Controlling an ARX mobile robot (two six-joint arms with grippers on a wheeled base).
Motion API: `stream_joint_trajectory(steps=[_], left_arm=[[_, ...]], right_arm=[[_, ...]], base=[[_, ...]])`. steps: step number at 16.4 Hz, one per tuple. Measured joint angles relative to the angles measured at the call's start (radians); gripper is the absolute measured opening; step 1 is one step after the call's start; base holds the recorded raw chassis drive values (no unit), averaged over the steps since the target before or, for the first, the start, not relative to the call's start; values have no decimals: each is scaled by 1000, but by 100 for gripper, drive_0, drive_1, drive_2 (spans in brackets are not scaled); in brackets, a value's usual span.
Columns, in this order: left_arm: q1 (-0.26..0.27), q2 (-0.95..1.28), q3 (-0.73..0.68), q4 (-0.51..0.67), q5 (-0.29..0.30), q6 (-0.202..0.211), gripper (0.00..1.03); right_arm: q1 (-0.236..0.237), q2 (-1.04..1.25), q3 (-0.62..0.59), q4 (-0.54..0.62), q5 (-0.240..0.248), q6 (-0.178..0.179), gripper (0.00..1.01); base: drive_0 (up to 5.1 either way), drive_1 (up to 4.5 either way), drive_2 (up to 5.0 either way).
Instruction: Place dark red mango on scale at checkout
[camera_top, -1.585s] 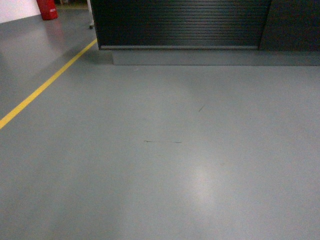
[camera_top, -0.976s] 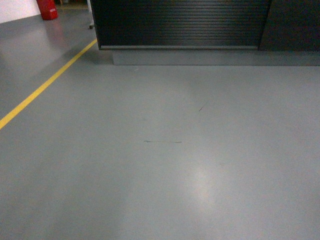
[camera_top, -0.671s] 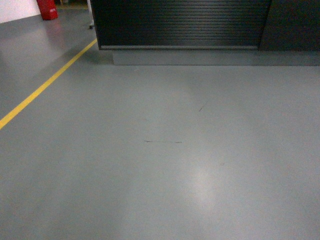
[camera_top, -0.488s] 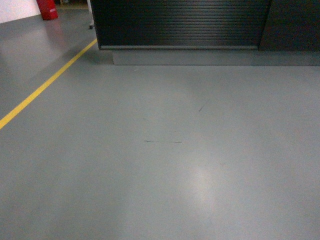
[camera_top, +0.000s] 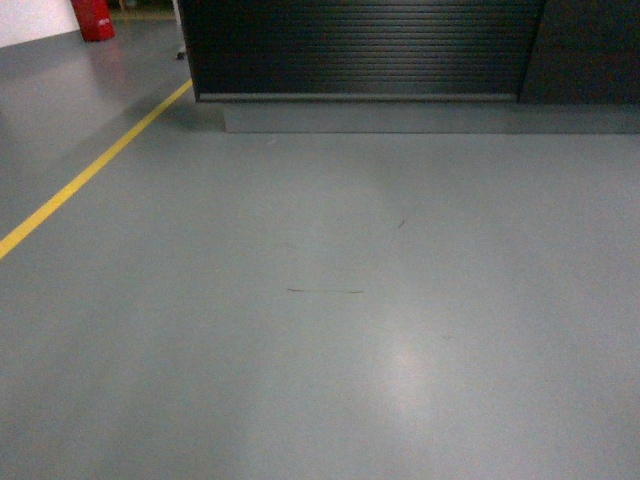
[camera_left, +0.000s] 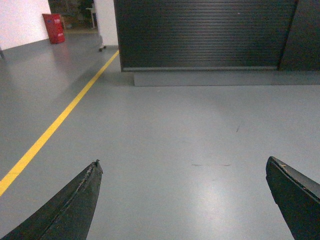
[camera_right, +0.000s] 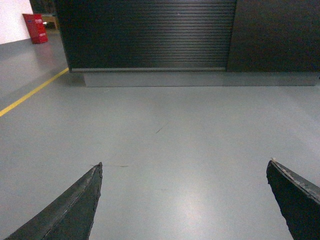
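The checkout (camera_top: 360, 48) is cut off by the top edge of the head view, so only its ribbed front panel and grey plinth show; its top surface lies out of frame in all three views. To the left of the checkout, a red object (camera_top: 93, 18) is cropped by the top edge, its identity unclear. In each wrist view, the left gripper (camera_left: 182, 200) and the right gripper (camera_right: 182, 200) appear only as two dark fingertips cut by the bottom edge. Fine dark marks (camera_top: 325, 291) on the floor (camera_top: 300, 380), in front of the checkout, are too small to identify.
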Motion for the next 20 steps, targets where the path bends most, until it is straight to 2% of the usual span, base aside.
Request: stream_joint_trajectory(steps=[2, 20], left_arm=[[0, 0, 0, 1, 0, 0, 98], [0, 0, 0, -2, -1, 0, 98]], right_arm=[[0, 0, 0, 1, 0, 0, 98], [0, 0, 0, 1, 0, 0, 98]], base=[[0, 0, 0], [-2, 430, -433]])
